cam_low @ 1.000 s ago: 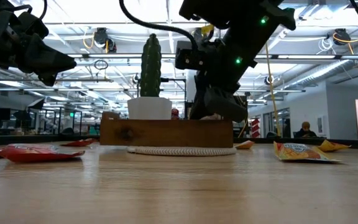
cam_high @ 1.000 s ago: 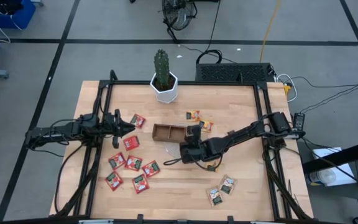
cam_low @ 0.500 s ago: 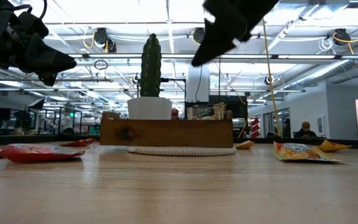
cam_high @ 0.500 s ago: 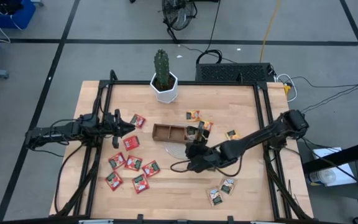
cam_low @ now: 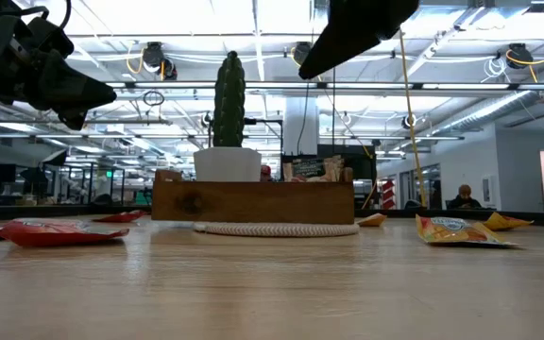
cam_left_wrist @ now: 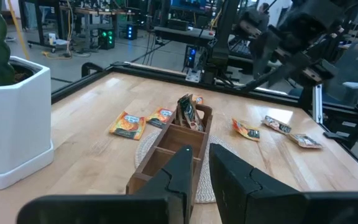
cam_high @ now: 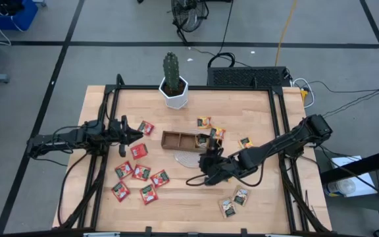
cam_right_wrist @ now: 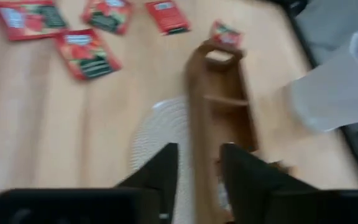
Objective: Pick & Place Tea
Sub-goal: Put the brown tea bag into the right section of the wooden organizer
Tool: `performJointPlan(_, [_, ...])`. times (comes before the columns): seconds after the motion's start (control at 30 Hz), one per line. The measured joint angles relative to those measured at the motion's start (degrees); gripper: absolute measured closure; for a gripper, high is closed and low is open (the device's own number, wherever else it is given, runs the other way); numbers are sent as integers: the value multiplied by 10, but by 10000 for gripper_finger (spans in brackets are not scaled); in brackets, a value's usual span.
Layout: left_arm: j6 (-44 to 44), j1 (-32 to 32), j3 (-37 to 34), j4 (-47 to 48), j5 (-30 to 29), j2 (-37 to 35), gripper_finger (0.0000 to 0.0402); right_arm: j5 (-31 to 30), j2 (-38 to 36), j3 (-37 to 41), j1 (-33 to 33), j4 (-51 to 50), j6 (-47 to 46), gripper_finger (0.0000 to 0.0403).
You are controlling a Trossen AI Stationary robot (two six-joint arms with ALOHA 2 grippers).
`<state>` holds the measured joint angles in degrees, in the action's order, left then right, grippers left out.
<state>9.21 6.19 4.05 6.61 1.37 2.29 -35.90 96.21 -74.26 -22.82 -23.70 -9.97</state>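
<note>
The brown wooden tray [cam_high: 179, 139] lies on a white woven mat [cam_high: 188, 158] at the table's middle. Tea sachets [cam_low: 314, 170] stand upright in its right compartment. Red sachets [cam_high: 140, 172] lie flat on the table's left half, orange ones [cam_high: 204, 122] behind the tray, and grey-white ones [cam_high: 234, 201] at the near right. My right gripper [cam_high: 206, 158] hangs high above the mat on the near side of the tray's right end. It is open and empty [cam_right_wrist: 199, 149]. My left gripper [cam_high: 137, 133] waits level at the left, with a narrow gap between its fingers [cam_left_wrist: 199, 152].
A cactus in a white pot [cam_high: 174, 89] stands at the far edge, behind the tray. One orange sachet [cam_high: 245, 142] lies right of the tray. Black frame rails [cam_high: 278, 118] run along the table's left and right sides. Bare wood lies along the near edge.
My right gripper has risen from the tray's right compartment, drawn back toward the table's near edge and rolled. The sachets it hid one second ago now show standing in that compartment.
</note>
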Motion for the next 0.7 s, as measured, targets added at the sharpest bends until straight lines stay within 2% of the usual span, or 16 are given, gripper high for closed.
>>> performJointPlan(0.1, [0, 0, 0, 0, 0, 0, 344, 58, 0, 0, -2, -32, -70, 228])
performJointPlan(0.2, [0, 0, 0, 0, 0, 0, 344, 155, 0, -9, 0, -122, -200, 181])
performJointPlan(0.3, [0, 0, 0, 0, 0, 0, 344, 271, 0, -10, 1, -238, -364, 159])
performJointPlan(0.4, [0, 0, 0, 0, 0, 0, 344, 331, 0, 17, -29, -307, -504, 155])
performJointPlan(0.5, [0, 0, 0, -3, 0, 0, 344, 397, 0, 52, -71, -290, -606, 159])
performJointPlan(0.6, [0, 0, 0, -3, 0, 0, 344, 437, 0, 91, -107, -201, -665, 165])
performJointPlan(0.7, [0, 0, 0, -3, 0, 0, 344, 450, 0, 134, -132, -100, -716, 169])
